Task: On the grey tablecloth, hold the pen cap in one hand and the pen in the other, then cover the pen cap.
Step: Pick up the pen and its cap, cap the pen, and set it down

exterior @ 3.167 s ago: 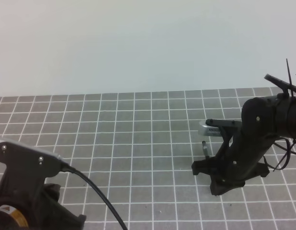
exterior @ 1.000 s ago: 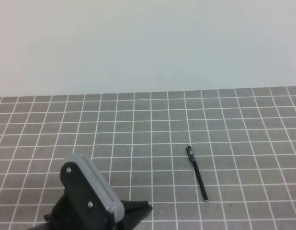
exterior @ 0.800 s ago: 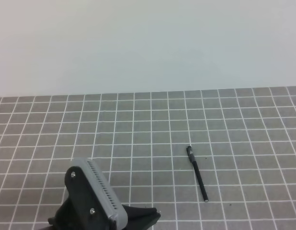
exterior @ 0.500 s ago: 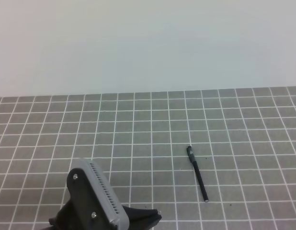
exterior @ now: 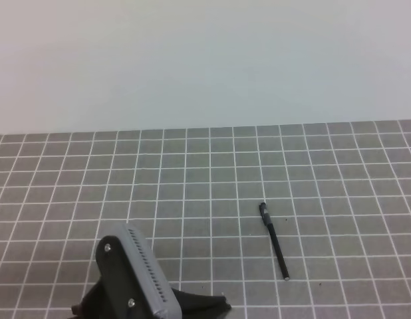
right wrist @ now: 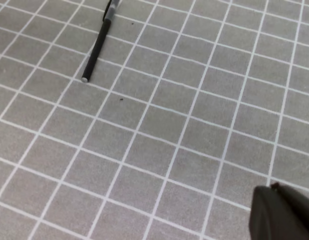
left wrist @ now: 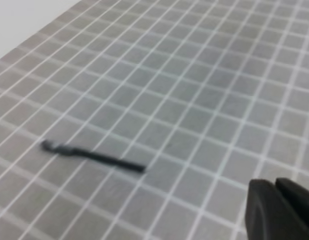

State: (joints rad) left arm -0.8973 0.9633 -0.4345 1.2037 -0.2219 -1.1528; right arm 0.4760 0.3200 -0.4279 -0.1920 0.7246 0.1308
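Observation:
The pen lies on the grey tablecloth, right of centre, with its silvery end towards me. Its far end is thicker, and this looks like the pen cap seated on it; no loose cap shows. The pen also shows blurred in the left wrist view and in the right wrist view, where the cap is at the top edge. My left gripper is low at the front left, empty, well short of the pen, with its fingers together. My right gripper shows only as a dark tip.
A pale plain wall rises behind the cloth's far edge. My left arm's grey-topped wrist body fills the lower left of the high view. The gridded cloth runs to both side edges of the frame.
The right arm, which stood over the pen 3.2 s ago, has left the high view. The pen now lies flat on the cloth. The left arm has slid slightly lower and to the right.

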